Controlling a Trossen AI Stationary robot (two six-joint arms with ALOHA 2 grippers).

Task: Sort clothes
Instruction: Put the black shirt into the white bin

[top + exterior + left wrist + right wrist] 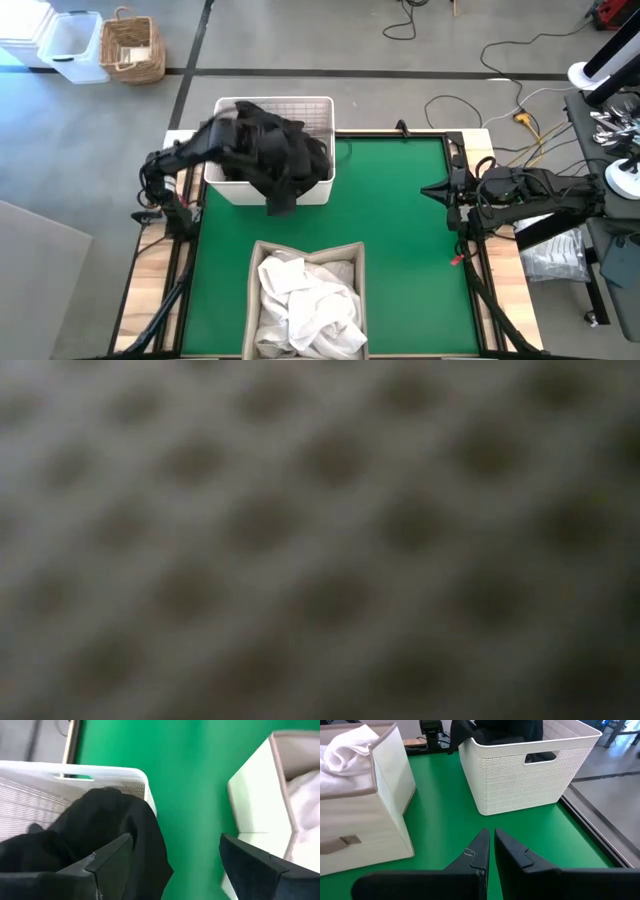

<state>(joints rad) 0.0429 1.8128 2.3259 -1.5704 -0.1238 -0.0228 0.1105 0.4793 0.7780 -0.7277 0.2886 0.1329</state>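
Spilling over the front rim of a white plastic basket (318,190), a heap of black clothes (275,150) fills most of the basket's inside, and one dark piece hangs down the outside wall toward the green table mat (400,230). The basket stands at the far left part of the mat. The left gripper (175,857) hovers above the basket's rim with its two dark fingers spread wide; black fabric lies under and against one finger, but the fingers are not closed on it. From above, the left arm reaches in from the table's left edge, and its end is hard to tell apart from the dark cloth.

Nearer the front edge of the table, well apart from the basket, a pale fabric box (305,300) holds a crumpled pile of white clothes (310,305), which rises a little above the box's rim.

At the right edge of the mat, the right gripper (491,851) rests low over bare green surface, its fingers pressed together and holding nothing. It points across the mat toward the basket and the box.

The table-height camera shows only a blurred lattice of pale mesh (320,540) filling its whole picture.

Beyond the table, on the grey floor, stand a wicker basket (133,48) and a clear plastic bin (72,45).
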